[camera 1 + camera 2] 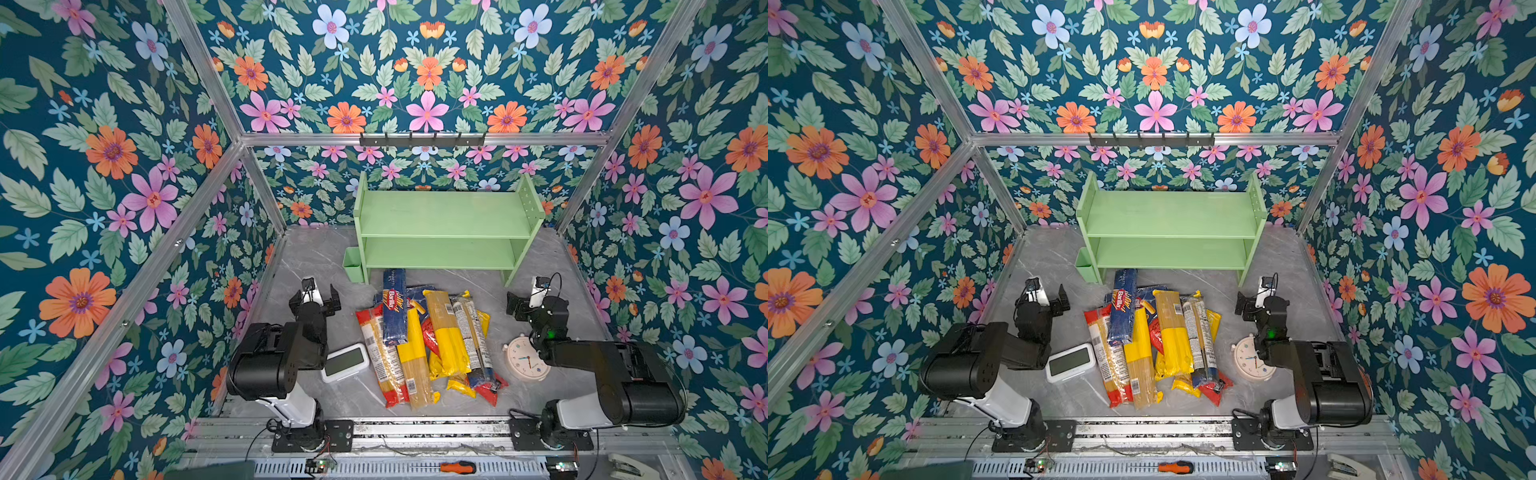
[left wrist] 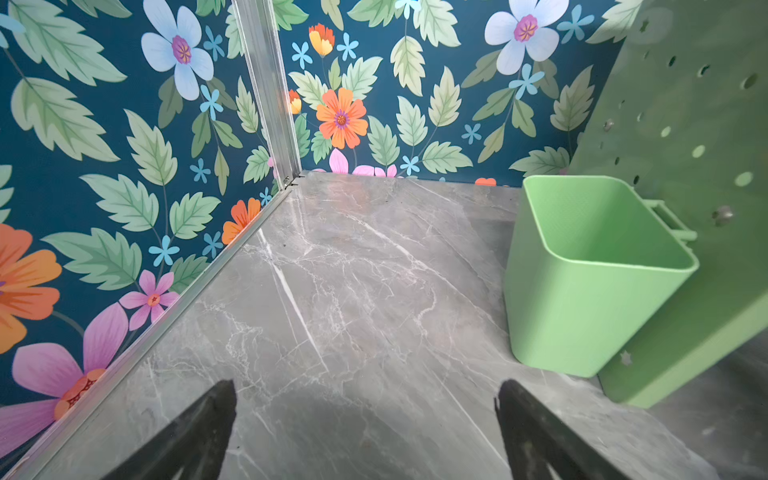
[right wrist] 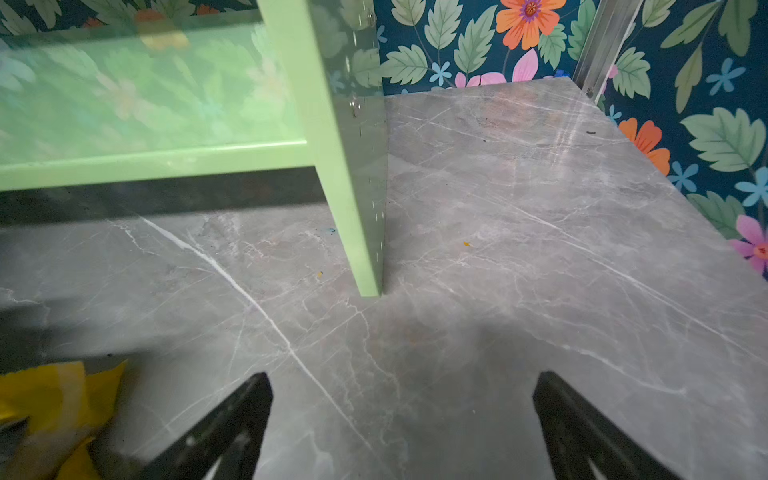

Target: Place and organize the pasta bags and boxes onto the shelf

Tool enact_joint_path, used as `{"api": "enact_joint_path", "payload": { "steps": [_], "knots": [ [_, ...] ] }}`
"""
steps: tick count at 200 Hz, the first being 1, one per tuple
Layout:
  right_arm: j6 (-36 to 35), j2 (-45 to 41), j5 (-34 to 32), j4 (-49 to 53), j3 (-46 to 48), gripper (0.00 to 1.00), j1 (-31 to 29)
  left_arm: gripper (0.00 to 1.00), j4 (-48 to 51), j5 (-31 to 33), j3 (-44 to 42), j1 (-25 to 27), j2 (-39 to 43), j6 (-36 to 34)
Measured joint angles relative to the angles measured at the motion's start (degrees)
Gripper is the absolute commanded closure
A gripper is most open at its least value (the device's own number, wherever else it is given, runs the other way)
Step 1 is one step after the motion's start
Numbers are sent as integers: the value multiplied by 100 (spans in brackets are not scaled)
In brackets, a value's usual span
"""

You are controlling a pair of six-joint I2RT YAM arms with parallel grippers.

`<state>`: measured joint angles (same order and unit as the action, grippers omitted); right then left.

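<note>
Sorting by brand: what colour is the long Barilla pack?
Barilla pack is dark blue, red logo; clearest in a top view.

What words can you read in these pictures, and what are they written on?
"Barilla": red logo on the long blue spaghetti box.
"SPAGHETTI": small letters at that box's far end, barely readable.
Spaghetti bags: labels and barcodes too small to read.
Round clock: numbers too blurred.
Digital clock: screen shows nothing readable.
</note>
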<state>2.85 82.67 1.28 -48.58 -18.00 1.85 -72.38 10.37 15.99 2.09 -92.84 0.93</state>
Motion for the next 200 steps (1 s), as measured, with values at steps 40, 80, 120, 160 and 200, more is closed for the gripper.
{"api": "enact_joint_path", "payload": {
  "steps": [40,80,120,160,200],
  "knots": [
    [0,0,0,0,0,1,0,0,0,-44,-11,-2,2,-2],
    [0,0,0,2,0,1,0,0,0,-83,-11,-2,2,-2],
    [0,0,0,0,0,1,0,0,0,-83,-20,-2,7,-2],
    [2,0,0,2,0,1,0,0,216,46,22,4,291,4],
    [2,0,0,0,0,1,0,0,280,2,24,4,304,0]
  ]
}}
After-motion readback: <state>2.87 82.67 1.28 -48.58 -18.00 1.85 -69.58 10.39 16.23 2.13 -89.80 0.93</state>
